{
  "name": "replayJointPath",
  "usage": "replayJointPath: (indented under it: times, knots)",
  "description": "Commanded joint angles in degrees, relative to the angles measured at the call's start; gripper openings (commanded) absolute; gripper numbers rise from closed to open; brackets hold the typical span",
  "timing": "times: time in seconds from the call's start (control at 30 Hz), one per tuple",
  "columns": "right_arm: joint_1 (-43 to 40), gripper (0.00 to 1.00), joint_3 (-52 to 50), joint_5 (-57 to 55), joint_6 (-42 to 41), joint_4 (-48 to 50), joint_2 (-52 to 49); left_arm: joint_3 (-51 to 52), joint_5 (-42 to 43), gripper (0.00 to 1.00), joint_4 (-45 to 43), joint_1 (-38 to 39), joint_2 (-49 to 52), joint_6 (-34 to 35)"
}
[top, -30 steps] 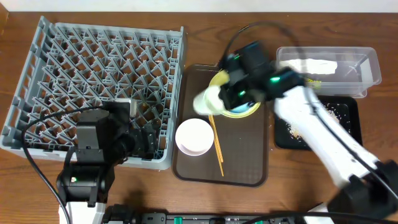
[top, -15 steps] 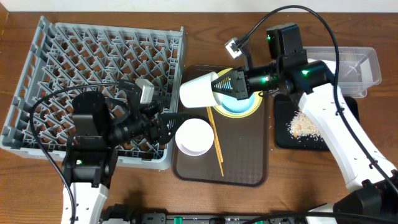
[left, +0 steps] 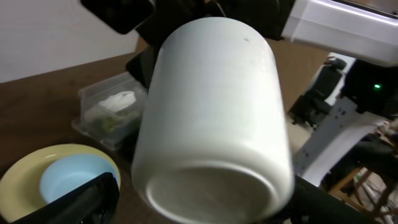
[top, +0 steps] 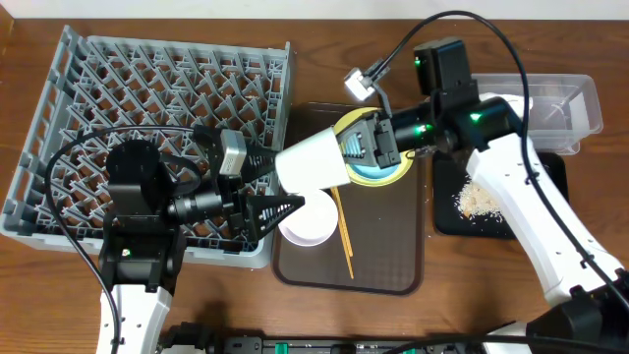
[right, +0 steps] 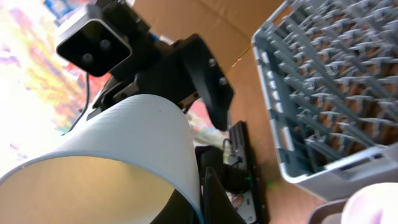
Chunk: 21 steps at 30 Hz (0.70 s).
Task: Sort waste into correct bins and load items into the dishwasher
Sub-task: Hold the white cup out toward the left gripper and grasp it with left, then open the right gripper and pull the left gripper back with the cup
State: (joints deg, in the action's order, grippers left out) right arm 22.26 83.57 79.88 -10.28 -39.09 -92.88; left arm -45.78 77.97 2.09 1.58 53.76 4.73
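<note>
My right gripper (top: 360, 149) is shut on the rim of the small white cup (top: 314, 163), one finger inside and one outside. It holds the cup on its side above the brown tray, base pointing left. In the right wrist view the gripper (right: 200, 208) pinches the cup wall (right: 124, 137). My left gripper (top: 281, 187) is open, its fingers on either side of the cup's base (left: 211, 124). The white bowl (top: 307, 218) and chopsticks (top: 344, 231) lie on the tray. The blue bowl (left: 68, 180) sits in the yellow plate (top: 385, 175). The grey dish rack (top: 147, 98) stands at left.
The brown serving tray (top: 388, 256) is in the middle. The black tray (top: 511, 216) holds beige crumbs (top: 479, 202). The clear box (top: 565, 98) is at far right; the left wrist view shows the napkin (left: 115, 102) inside it. Cables arch over both arms.
My right gripper has carried the cup up and slightly left. My left gripper has swung right to meet it, and its open fingers now flank the cup's base.
</note>
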Motion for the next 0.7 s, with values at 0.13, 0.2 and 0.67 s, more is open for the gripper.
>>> replayJointPath:
  times: [0.13,0.2,0.67]
  knots:
    - [2.27,0.01,0.15,2.86,-0.42,0.15,-0.07,-1.07,5.22,0.88,-2.99,-0.22,-0.13,1.31]
    - [2.69,0.01,0.15,2.67,-0.42,0.15,-0.07,-1.07,5.22,0.87,-3.87,-0.20,-0.13,2.38]
    - [5.16,0.01,0.15,1.79,-0.92,1.03,-0.07,-1.07,5.20,0.84,-5.68,1.62,-0.13,4.39]
